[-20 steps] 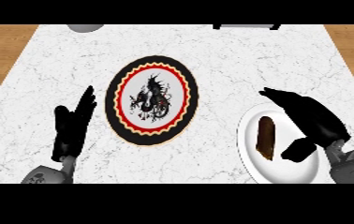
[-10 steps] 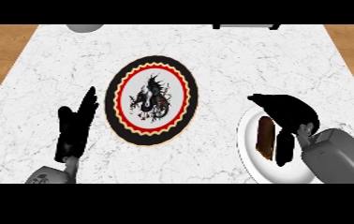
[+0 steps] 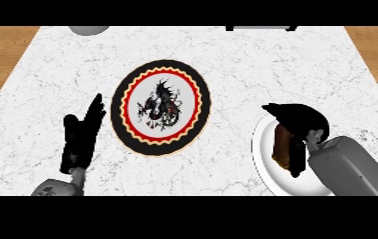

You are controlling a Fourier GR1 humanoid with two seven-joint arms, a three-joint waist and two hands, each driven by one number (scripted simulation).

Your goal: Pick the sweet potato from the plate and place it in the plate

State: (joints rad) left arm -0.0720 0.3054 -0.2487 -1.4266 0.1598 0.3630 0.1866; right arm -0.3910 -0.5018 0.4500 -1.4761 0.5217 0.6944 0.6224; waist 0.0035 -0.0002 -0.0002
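Head view — sweet potato (image 3: pixel 281 148) under right hand (image 3: pixel 299 119) fingers (curled).

Sweet potato (image 3: pixel 282 148) on right plate (image 3: pixel 262 155), patterned plate (image 3: pixel 161 107) left of it.

Two grey arms are showing at seven and five o'clock, each wearing a black hand: left hand (image 3: pixel 80 135), right hand (image 3: pixel 299 119).

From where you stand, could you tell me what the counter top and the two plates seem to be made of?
The counter top looks like polished white marble, going by its fine grey veining; stone-look laminate is possible too. The patterned plate, with a black scalloped rim, red ring and dark dragon-like figure, looks like glazed ceramic. The white plate under the sweet potato is plain and smooth, probably glazed ceramic as well.
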